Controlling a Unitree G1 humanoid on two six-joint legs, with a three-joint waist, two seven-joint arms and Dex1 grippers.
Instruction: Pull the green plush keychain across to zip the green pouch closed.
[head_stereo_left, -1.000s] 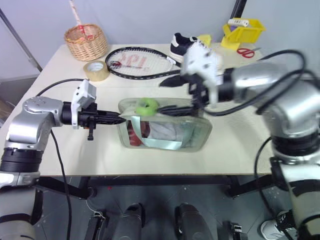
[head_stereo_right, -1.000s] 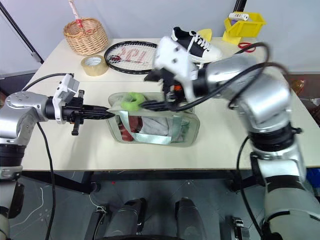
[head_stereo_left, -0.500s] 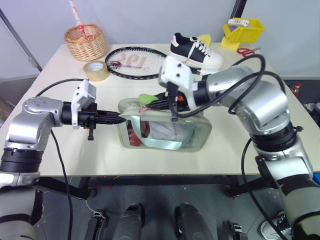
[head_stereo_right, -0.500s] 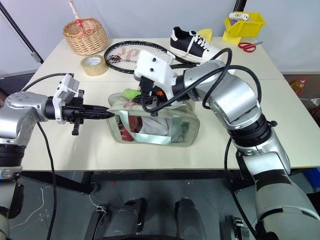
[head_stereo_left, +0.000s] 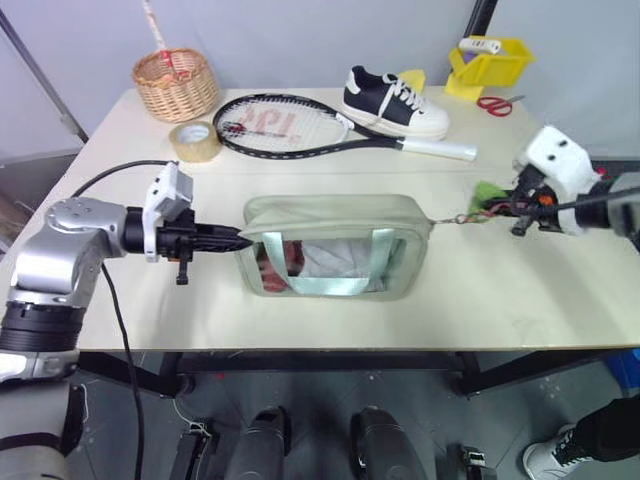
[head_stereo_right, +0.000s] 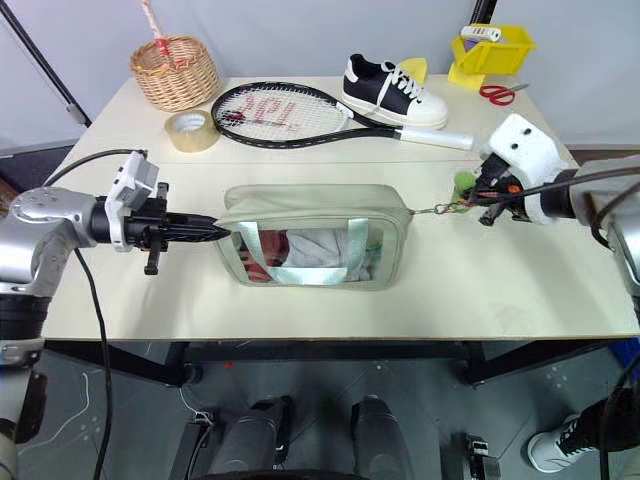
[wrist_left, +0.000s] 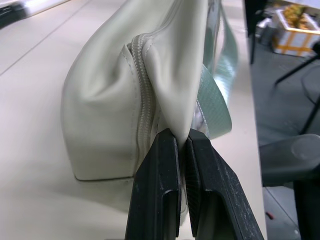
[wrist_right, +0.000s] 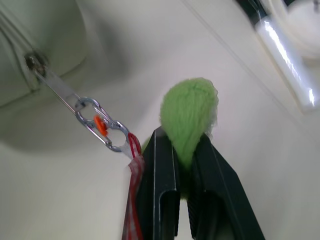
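We had the right tool (wrist_right: 182, 165) clenched on the green plush keychain (wrist_right: 189, 120), pulled clear of the green pouch (head_stereo_left: 330, 245)'s far end. Our left tool (wrist_left: 182, 150) pinched the pouch's near corner. Further pulling, we judged, could drag the pouch along the surface (head_stereo_left: 300, 325). The right wrist view most clearly showed the silver clip (wrist_right: 97, 124) linking the zipper pull.
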